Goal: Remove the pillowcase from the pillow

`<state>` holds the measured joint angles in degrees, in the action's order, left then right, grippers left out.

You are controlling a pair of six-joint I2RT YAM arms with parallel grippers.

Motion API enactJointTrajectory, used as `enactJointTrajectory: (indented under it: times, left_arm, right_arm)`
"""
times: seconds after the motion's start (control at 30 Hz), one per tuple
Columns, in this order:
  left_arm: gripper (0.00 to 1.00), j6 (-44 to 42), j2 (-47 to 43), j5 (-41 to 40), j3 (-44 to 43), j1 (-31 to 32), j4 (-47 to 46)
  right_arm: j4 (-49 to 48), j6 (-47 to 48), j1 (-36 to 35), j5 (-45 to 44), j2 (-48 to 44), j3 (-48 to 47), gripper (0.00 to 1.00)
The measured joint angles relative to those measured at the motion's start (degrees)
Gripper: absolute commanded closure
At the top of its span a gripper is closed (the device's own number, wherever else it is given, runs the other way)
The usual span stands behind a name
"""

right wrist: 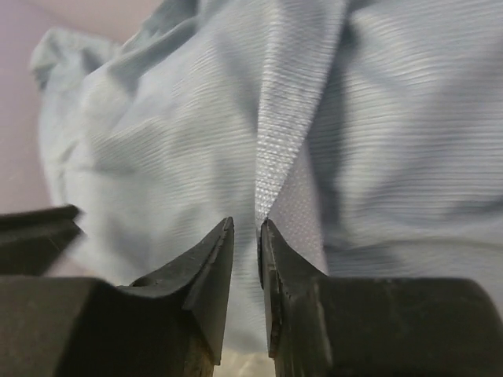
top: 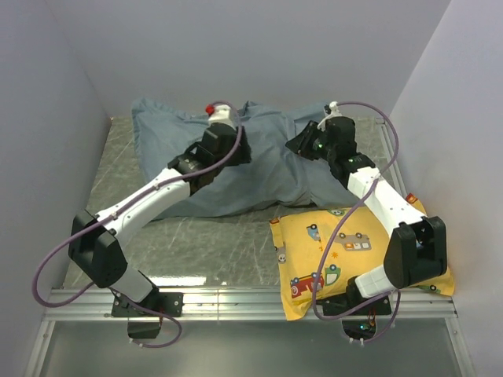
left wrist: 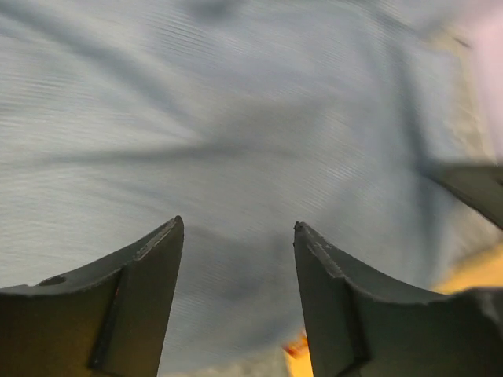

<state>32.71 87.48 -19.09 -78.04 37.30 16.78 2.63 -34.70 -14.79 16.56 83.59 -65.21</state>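
Observation:
The blue-grey pillowcase (top: 267,169) lies rumpled across the back of the table, and the white pillow is hidden inside it. My left gripper (top: 240,149) hovers over the case's middle, jaws open and empty; in the left wrist view (left wrist: 238,228) only cloth (left wrist: 236,118) shows between the fingers. My right gripper (top: 296,143) sits at the case's right part. In the right wrist view (right wrist: 246,224) its jaws are almost together, pinching a raised fold of the cloth (right wrist: 275,141).
A yellow cartoon-vehicle pillow (top: 314,236) lies at the front right, under the right arm. Grey table top (top: 220,236) shows in front of the case. White walls close in left, back and right. A metal rail (top: 236,298) runs along the near edge.

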Motion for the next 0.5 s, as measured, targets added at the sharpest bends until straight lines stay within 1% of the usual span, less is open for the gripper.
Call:
enactJointTrajectory:
  times: [0.07, 0.17, 0.2, 0.27, 0.3, 0.4, 0.5]
  left_arm:
    - [0.32, 0.1, 0.2, 1.2, -0.1, 3.1, -1.2]
    - [0.29, 0.3, 1.2, 2.1, -0.2, 6.8, -4.0]
    - [0.28, 0.6, 1.8, 2.4, -0.3, 8.0, -5.2]
    - [0.27, 1.0, 2.9, 2.6, -0.3, 9.8, -7.2]
    - [0.27, 1.2, 3.6, 2.5, -0.3, 10.7, -8.3]
    - [0.26, 1.5, 5.4, 1.5, -0.3, 12.8, -11.1]
    - [0.26, 2.2, 7.6, -2.2, -0.3, 14.9, -13.8]
  right_arm:
    - [0.5, -0.3, -1.3, 0.8, 0.0, -1.1, 0.67]
    - [0.3, -1.0, -2.9, 3.1, 0.2, -2.8, 0.8]
    - [0.3, -1.3, -3.2, 3.9, 0.4, -3.4, 0.91]
    - [0.2, -1.8, -3.7, 5.9, 1.5, -5.0, 0.97]
    - [0.3, -2.1, -3.7, 6.5, 2.3, -5.9, 0.99]
    - [0.0, -3.1, -3.7, 9.3, 5.2, -8.0, 1.0]
    - [0.1, -3.9, -4.0, 11.8, 8.0, -9.7, 1.0]
